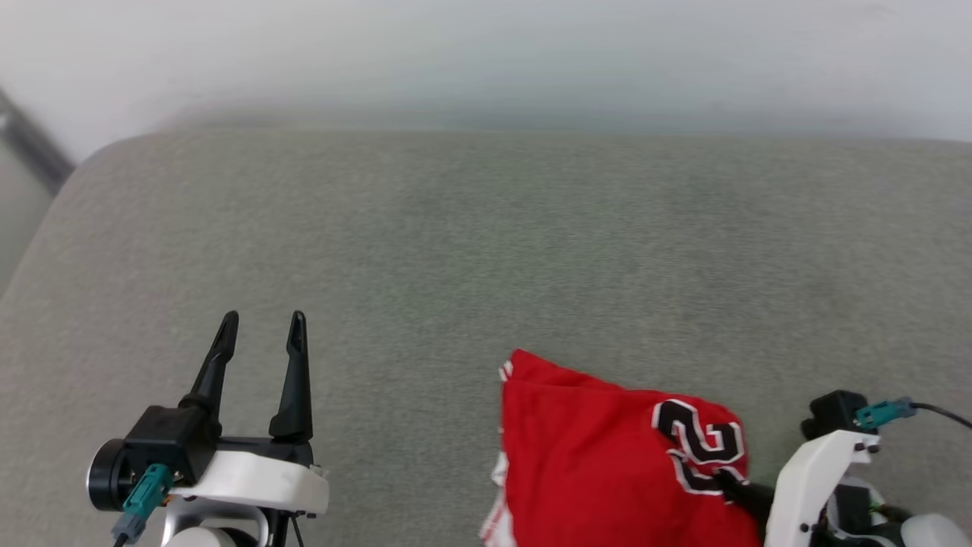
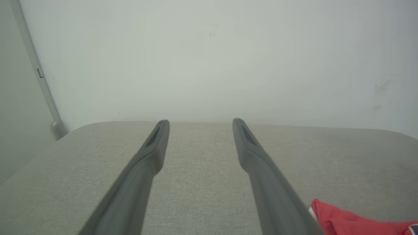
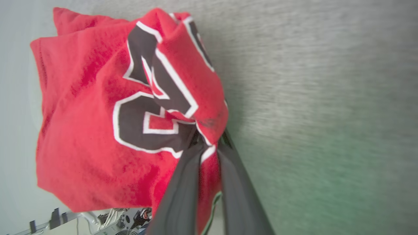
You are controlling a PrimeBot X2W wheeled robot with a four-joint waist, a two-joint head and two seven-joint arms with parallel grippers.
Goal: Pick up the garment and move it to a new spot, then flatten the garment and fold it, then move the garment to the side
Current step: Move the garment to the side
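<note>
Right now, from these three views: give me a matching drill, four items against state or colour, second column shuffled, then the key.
Column one
1. left gripper
2. right gripper
3. garment
4. table top

Column two
A. pinched shut on red fabric by the number
B. grey, woven texture
C. open, nothing between its fingers
D. red, bunched, black-and-white number showing

Pairs: 1-C, 2-A, 3-D, 4-B
</note>
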